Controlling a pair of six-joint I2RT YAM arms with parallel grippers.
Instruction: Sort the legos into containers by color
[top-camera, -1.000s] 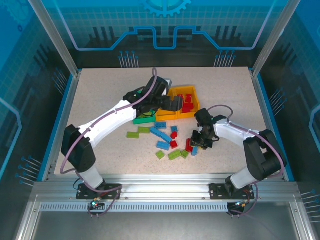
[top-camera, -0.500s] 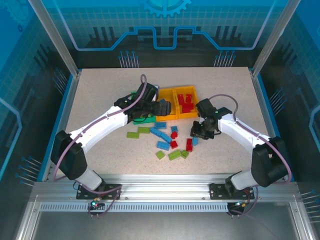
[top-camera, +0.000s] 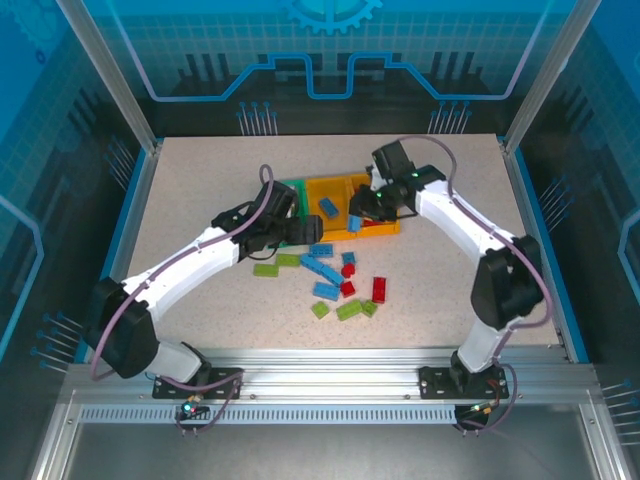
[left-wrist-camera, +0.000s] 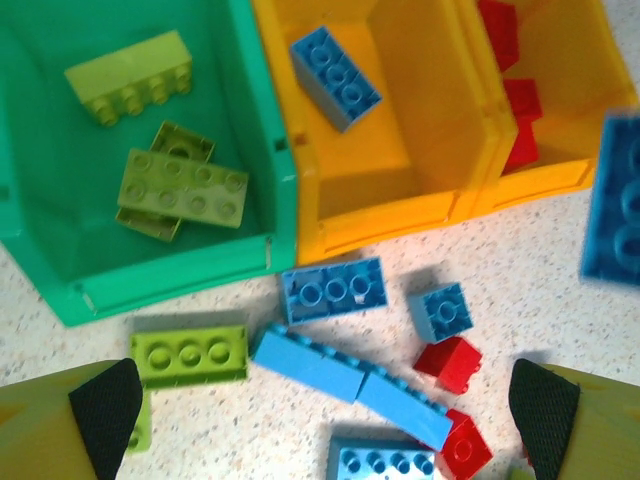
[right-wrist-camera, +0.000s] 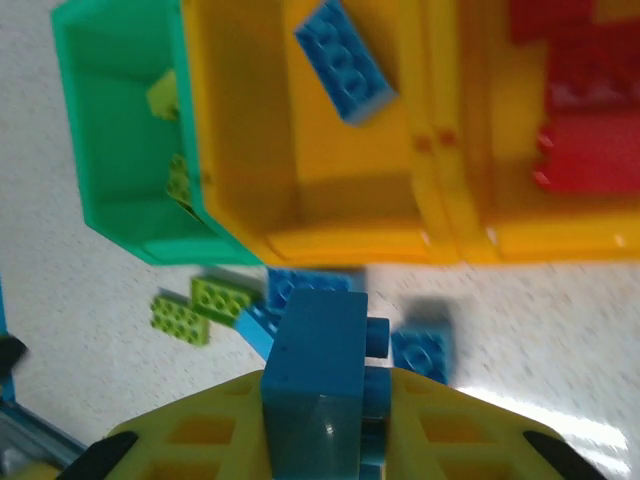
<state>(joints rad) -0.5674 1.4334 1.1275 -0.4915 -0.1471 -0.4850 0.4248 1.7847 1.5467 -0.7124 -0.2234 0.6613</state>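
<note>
Top view: my right end effector has swung up from the loose legos on the bench and now hangs over the orange bins, clamped on the carried blue brick. My left end effector has backed away from the bins. It sits just on their near side, jaws spread wide and empty.

Left wrist: the green bin holds lime bricks. The middle orange bin holds a lone blue brick, and the end bin holds red ones. The carried blue brick shows blurred at the right edge.

Right wrist: the brick is pinched firmly between my fingers, low in the frame, short of the middle orange bin's front wall. I judge pick-up is done and the lane clear. Next I should carry it on over that bin before letting go.
</note>
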